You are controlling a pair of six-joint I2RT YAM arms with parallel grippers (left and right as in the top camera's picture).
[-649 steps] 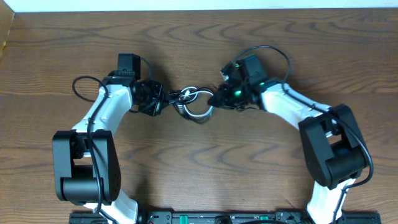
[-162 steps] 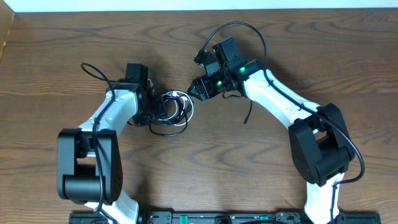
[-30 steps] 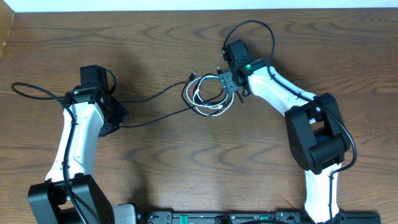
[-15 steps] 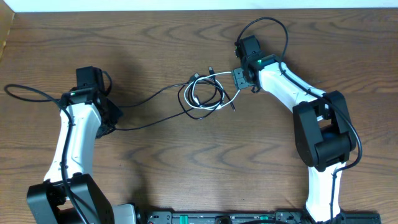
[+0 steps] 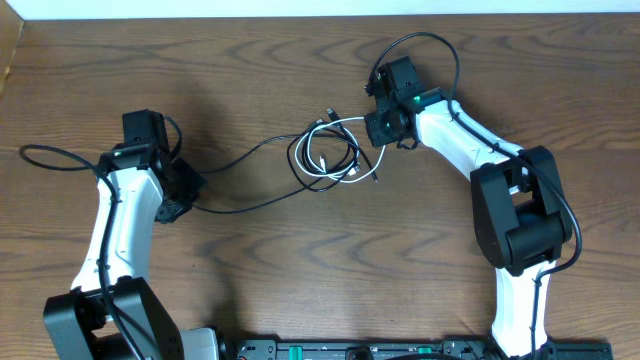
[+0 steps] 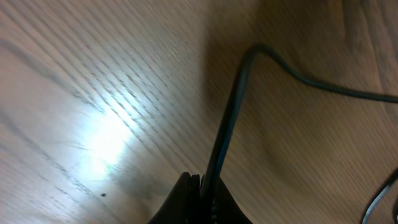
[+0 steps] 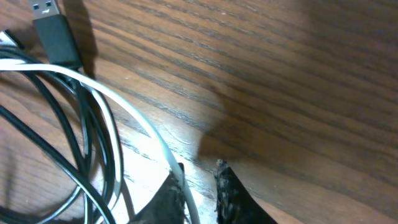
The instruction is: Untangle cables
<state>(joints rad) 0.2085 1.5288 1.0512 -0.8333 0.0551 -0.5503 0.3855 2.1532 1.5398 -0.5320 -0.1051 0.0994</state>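
Observation:
The cables lie across the middle of the table. The black cable [image 5: 250,152] runs from my left gripper [image 5: 186,196] to a loose coil, where it crosses the white cable [image 5: 340,122]. My left gripper [image 6: 202,194] is shut on the black cable [image 6: 233,106] well above the wood. My right gripper [image 5: 378,128] sits at the coil's right edge. In the right wrist view its jaws [image 7: 199,167] stand close together but apart. The white cable [image 7: 106,96] runs between them against the left finger. A black USB plug [image 7: 56,30] lies at the top left.
Bare wooden table [image 5: 320,260] surrounds the coil. A thin black lead [image 5: 45,152] loops out left of the left arm. Another lead [image 5: 440,60] arches over the right arm. The table's far edge [image 5: 320,14] meets a white wall.
My right gripper's jaws have opened slightly by the white cable, and the wrist has shifted slightly up and right. The left arm has held its grip, moving left.

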